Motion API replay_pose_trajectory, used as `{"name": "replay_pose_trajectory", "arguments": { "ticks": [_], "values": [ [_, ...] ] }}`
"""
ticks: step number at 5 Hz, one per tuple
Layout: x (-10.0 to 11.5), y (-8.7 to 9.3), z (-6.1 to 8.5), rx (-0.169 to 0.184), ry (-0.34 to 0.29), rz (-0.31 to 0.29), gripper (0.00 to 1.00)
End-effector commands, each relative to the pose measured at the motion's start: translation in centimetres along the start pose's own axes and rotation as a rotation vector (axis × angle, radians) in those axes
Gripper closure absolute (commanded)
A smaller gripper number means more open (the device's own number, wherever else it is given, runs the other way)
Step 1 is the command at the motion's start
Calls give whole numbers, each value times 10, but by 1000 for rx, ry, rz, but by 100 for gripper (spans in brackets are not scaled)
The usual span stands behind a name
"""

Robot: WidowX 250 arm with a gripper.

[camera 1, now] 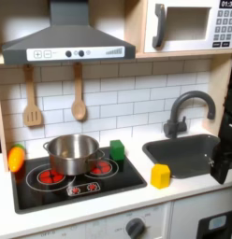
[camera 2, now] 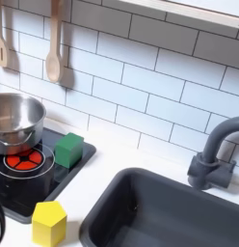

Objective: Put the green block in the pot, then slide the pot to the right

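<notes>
My fingers [camera 1: 224,154]: state unreadable. Block [camera 1: 117,149] sits just beside pot [camera 1: 73,152]; careless approach could knock it away

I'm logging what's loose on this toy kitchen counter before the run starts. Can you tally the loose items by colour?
Green: 1, the green block beside the pot
Yellow: 1, the yellow block near the sink
Orange: 1, the orange toy at the first exterior view's left edge
Silver: 1, the pot on the stove
Total: 4
</notes>
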State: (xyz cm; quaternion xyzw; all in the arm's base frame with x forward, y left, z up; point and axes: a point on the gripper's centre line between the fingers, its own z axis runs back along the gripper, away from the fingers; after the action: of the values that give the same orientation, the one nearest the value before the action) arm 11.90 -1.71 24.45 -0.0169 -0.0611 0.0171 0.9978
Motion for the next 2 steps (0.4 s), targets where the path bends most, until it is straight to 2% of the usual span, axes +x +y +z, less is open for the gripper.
{"name": "replay_pose_trajectory", "arguments": {
  "ticks": [1, 2],
  "values": [
    [0, 0, 0, -2, -1, 0, 0],
    [18, 2, -4, 15, -9, 34, 0]
  ]
}}
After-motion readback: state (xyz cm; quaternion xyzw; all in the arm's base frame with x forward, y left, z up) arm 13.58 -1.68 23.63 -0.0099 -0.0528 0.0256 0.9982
